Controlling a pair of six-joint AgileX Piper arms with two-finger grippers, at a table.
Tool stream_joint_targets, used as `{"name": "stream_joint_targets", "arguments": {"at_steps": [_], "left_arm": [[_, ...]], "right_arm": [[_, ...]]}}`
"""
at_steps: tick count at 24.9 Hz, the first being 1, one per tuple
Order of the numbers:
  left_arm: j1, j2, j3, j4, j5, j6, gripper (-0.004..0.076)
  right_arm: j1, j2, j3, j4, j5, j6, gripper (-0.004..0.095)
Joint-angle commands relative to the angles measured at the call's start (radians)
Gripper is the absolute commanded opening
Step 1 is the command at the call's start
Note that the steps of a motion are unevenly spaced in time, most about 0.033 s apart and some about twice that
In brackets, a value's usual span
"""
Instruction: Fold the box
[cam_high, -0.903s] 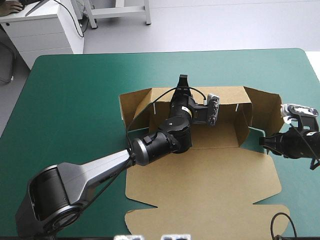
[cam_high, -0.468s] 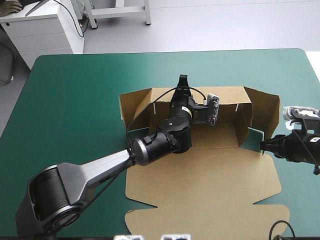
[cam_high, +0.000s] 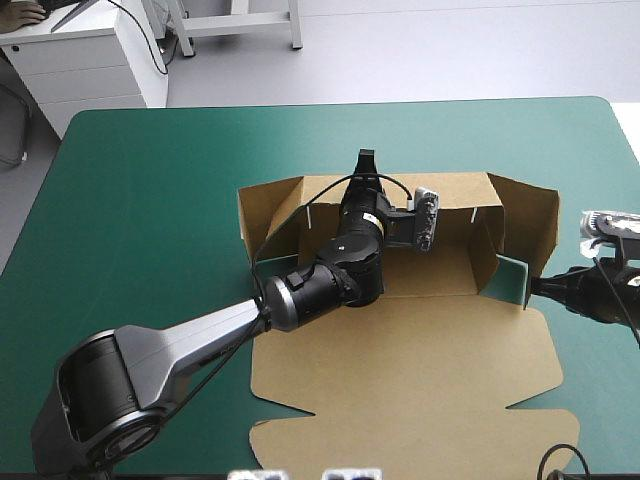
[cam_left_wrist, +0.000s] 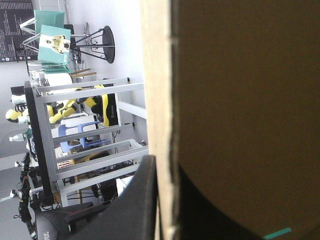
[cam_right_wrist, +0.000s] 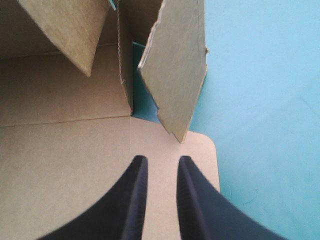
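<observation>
The box (cam_high: 420, 350) is a brown cut board sheet, only half set up, sitting right of centre on the teal-green desk (cam_high: 150, 200). Its back wall (cam_high: 460, 188) stands upright along the far side. The left end flap (cam_high: 262, 215) and right end flap (cam_high: 535, 225) are raised too. The big lid panel (cam_high: 400, 400) lies flat toward the near edge.

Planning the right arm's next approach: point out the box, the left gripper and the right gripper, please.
box (cam_high: 400, 360), high view, bare flat panel near the robot
left gripper (cam_high: 366, 160), high view, fingertips at the far wall
right gripper (cam_right_wrist: 161, 162), right wrist view, gap midway between fingertips
</observation>
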Motion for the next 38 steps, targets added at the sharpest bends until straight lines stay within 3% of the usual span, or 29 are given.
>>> {"name": "stream_joint_targets", "arguments": {"at_steps": [1,4,15,19,25,32,38], "left_arm": [[-0.006,-0.051,-0.018,0.01,0.009,-0.009,-0.0008],[-0.006,-0.051,-0.018,0.01,0.013,-0.009,-0.0008],[-0.006,-0.051,-0.018,0.01,0.009,-0.008,-0.0008],[-0.006,-0.051,-0.018,0.01,0.007,-0.008,-0.0008],[-0.006,-0.051,-0.018,0.01,0.007,-0.008,-0.0008],[-0.006,-0.051,-0.018,0.01,0.005,-0.008,-0.0008],[-0.006,-0.051,-0.018,0.01,0.007,-0.008,-0.0008]], "right_arm": [[0.0,-0.011,-0.025,0.018,-0.094,0.002,0.0056],[0.0,-0.005,-0.029,0.018,-0.119,0.002,-0.0014],[0.0,0.123,-0.159,0.022,-0.163,0.002,-0.0018],[0.0,0.22,-0.33,0.074,-0.159,-0.006,-0.0018],[0.0,0.405,-0.539,0.182,-0.067,-0.056,-0.0017],[0.011,0.539,-0.673,0.207,-0.002,-0.072,-0.0015],[0.103,0.639,-0.731,0.166,0.008,-0.074,-0.0015]]}}
